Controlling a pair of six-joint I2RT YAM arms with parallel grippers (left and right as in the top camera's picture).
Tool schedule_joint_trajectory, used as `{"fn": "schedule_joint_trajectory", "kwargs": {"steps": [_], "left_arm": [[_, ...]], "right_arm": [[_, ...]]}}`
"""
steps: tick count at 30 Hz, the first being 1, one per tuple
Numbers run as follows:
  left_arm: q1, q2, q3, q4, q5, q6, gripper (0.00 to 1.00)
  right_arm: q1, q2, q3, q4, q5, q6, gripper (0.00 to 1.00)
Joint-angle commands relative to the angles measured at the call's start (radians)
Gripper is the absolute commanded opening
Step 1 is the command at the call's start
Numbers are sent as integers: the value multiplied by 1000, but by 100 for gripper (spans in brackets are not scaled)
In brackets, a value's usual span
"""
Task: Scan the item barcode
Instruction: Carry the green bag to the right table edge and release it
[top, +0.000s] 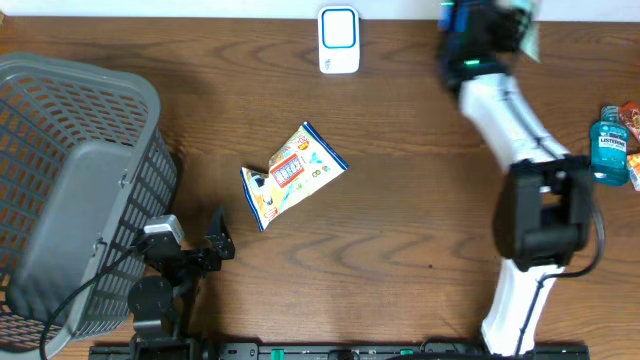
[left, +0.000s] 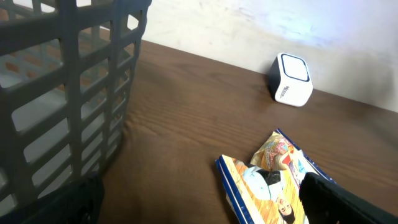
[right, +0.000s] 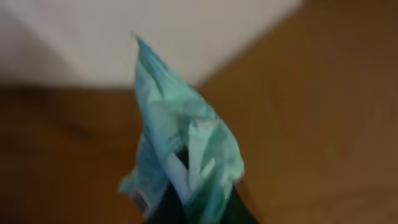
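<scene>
Two tools: my right tool (right: 196, 214) pinches a teal packet (right: 186, 149) near the far edge of the desk (top: 400, 240); my left tool (top: 220, 238) gapes wide beside the grey basket.

A blue mouthwash bottle (top: 610, 150) at the far right of the overhead view carries the brand name LISTERINE on its label. Printing on the colourful snack packet (top: 292, 173), the white scanner (left: 291, 81) and the teal packet (right: 186, 155) is too small or blurred to read.
</scene>
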Motion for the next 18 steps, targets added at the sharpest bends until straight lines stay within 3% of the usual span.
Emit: {"fn": "schedule_joint_trajectory", "kwargs": {"steps": [1, 5, 10, 12, 14, 15, 16, 18], "left_arm": [[3, 0, -16, -25, 16, 2, 100], [3, 0, -16, -25, 16, 2, 100], [3, 0, -16, -25, 16, 2, 100], [3, 0, -16, -25, 16, 2, 100], [3, 0, -16, -25, 16, 2, 100], [3, 0, -16, -25, 16, 2, 100], [3, 0, -16, -25, 16, 2, 100], [3, 0, -16, -25, 16, 2, 100]], "right_arm": [[-103, 42, -22, -128, -77, 191, 1], [-221, 67, -22, -244, -243, 285, 1], [-326, 68, -22, -304, -296, 383, 2], [-355, 68, -22, -306, -330, 381, 20], [-378, 68, -22, -322, -325, 381, 74], [-384, 67, -22, -327, -315, 381, 94], [-390, 63, -21, -335, -291, 381, 99], [-388, 43, -20, -349, -281, 381, 99]]}}
